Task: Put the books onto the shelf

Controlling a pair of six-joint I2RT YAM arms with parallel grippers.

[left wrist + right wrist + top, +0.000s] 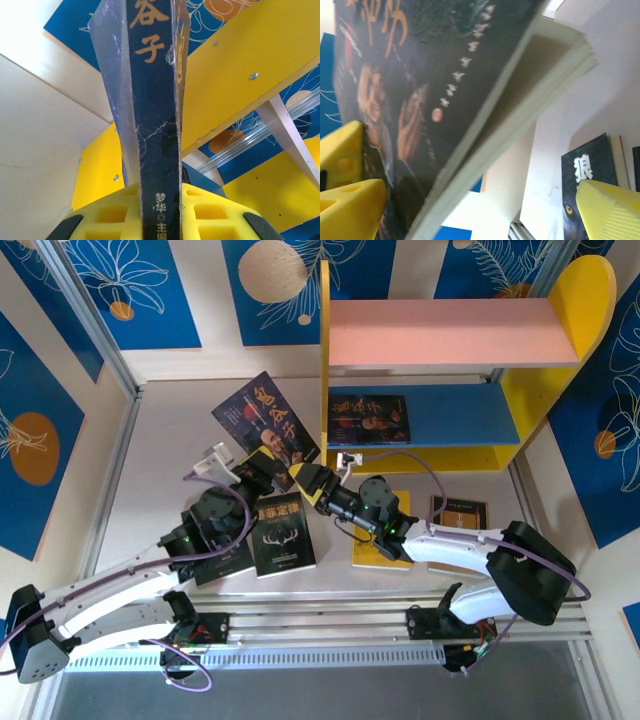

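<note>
One dark book (265,428) is held up near the shelf (460,415), clenched at its lower edge by the left gripper (255,466). The right gripper (303,480) straddles it, jaws apart. Close squarely on the cover before transferring; avoid twisting.

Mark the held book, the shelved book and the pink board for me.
held book (264,420): top view, cover centre.
shelved book (370,420): top view, cover centre.
pink board (450,332): top view, bare middle.
</note>
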